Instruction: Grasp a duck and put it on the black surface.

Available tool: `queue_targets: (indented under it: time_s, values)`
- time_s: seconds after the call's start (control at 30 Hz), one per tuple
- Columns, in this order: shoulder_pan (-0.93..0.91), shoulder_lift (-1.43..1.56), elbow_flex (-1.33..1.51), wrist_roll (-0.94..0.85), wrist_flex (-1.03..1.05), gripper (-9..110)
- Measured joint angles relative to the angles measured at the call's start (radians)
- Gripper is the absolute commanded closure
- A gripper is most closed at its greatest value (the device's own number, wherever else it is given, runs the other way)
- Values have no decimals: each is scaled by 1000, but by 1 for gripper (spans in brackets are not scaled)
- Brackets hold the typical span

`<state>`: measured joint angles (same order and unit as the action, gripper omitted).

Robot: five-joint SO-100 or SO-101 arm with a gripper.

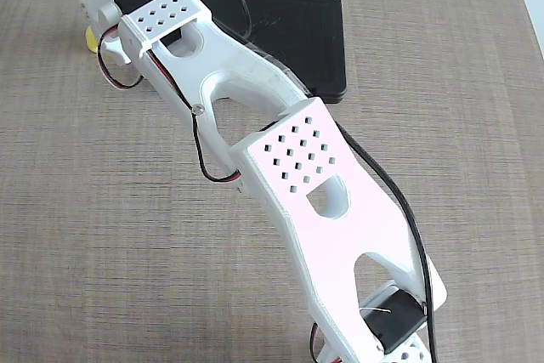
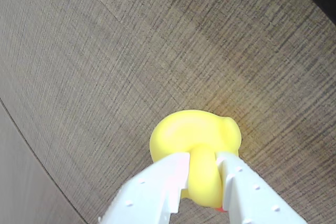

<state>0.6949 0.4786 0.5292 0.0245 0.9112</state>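
Fixed view, left to right. The duck [image 1: 90,39] showed only as a yellow sliver at the arm's far-left end, about 10 o'clock in the frame, resting on or just above the table [image 1: 76,227]; which of the two could not be told. The arm [image 1: 280,159] ran from 5 o'clock up to 11 o'clock and covered the gripper there. The slab [image 1: 297,40] lay at about 12 to 1 o'clock, near the duck but apart from it, its left part hidden under the arm. Nothing yellow sat on the slab.

Wrist view, left to right. The gripper [image 2: 202,174] entered from 6 o'clock. Its two white fingers [image 2: 163,179] stood close on either side of a narrow part of the duck [image 2: 194,137], touching it, so it was clamped on the duck. A dark corner at 1 o'clock was probably the slab.

Progress, as judged: grasp made. Left to do: lift, carry right to the slab, release.
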Motion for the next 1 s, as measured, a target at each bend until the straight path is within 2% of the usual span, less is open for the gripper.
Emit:
queue_targets:
  time_s: [0.4,0.77,1.0]
  values:
    - [-35,2,-6,0,11,99]
    - [-273,178,-3,0,18,100]
    - [-302,288,37,0,109,100]
